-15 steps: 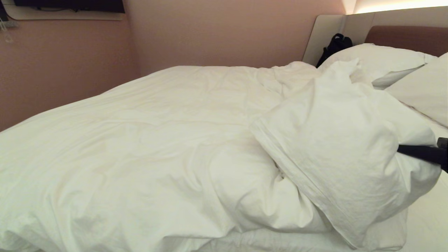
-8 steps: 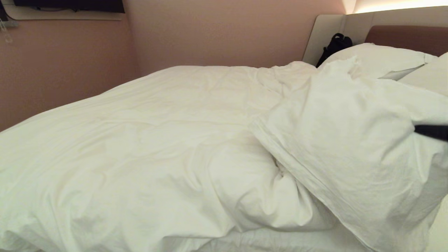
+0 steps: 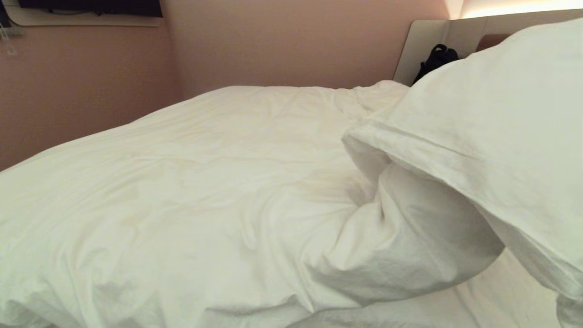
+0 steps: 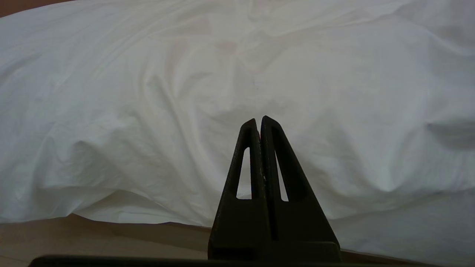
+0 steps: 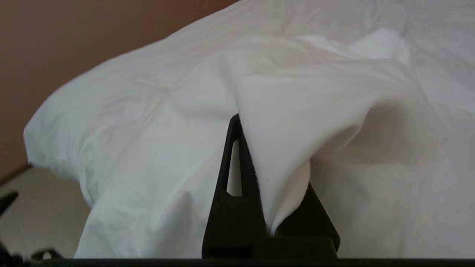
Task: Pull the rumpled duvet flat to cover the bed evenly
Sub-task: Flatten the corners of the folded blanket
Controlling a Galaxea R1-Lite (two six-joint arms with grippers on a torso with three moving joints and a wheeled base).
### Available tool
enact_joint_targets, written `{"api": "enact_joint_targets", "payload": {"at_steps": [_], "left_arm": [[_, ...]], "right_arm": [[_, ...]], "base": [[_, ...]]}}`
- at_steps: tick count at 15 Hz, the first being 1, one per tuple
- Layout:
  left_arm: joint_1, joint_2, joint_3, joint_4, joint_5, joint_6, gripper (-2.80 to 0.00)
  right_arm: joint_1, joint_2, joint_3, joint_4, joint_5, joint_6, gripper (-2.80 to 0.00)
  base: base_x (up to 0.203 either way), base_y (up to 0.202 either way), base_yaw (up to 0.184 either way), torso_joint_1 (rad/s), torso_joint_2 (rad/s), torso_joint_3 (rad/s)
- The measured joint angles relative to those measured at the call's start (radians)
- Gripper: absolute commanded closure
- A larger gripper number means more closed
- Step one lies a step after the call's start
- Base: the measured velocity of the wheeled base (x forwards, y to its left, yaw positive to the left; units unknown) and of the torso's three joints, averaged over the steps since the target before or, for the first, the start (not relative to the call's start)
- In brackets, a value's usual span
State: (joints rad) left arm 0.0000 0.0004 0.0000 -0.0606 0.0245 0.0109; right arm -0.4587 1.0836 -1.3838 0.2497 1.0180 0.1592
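The white puffy duvet (image 3: 205, 182) lies rumpled across the bed, whose sheeted mattress (image 3: 505, 300) shows at the near right. One thick corner fold of the duvet (image 3: 492, 118) hangs lifted high at the right and hides the pillows. In the right wrist view my right gripper (image 5: 252, 128) is shut on a pinch of that duvet (image 5: 282, 148), and cloth drapes over one finger. It is outside the head view. My left gripper (image 4: 259, 120) is shut and empty, held low facing the duvet's hanging side (image 4: 148, 111).
A black bag (image 3: 436, 59) leans against the pale headboard panel (image 3: 421, 43) at the far right. Pink walls (image 3: 273, 41) close the bed's far side and left. A dark TV screen (image 3: 91, 7) sits on the wall at the top left.
The gripped duvet corner has risen up and to the right, unfolding off the heap and now covering the pillows and headboard. The right gripper's black finger has left the head view.
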Motion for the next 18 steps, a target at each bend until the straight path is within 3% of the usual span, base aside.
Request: {"api": "enact_joint_targets", "payload": {"at_steps": [3,6,11,18], "left_arm": [[0.000,0.000,0.000,0.000,0.000,0.000,0.00],[0.000,0.000,0.000,0.000,0.000,0.000,0.00],[0.000,0.000,0.000,0.000,0.000,0.000,0.00],[0.000,0.000,0.000,0.000,0.000,0.000,0.00]], "right_arm": [[0.000,-0.049,-0.043,0.030,-0.141,0.120,0.00],[-0.001,-0.111,-0.057,0.043,-0.292,0.180,0.00],[-0.006,-0.215,-0.050,0.060,-0.531,0.152,0.00],[-0.007,-0.374,0.049,0.223,-0.816,0.078,0.00]], "base": [[0.000,0.000,0.000,0.000,0.00,0.000],[0.000,0.000,0.000,0.000,0.00,0.000],[0.000,0.000,0.000,0.000,0.00,0.000],[0.000,0.000,0.000,0.000,0.00,0.000]]}}
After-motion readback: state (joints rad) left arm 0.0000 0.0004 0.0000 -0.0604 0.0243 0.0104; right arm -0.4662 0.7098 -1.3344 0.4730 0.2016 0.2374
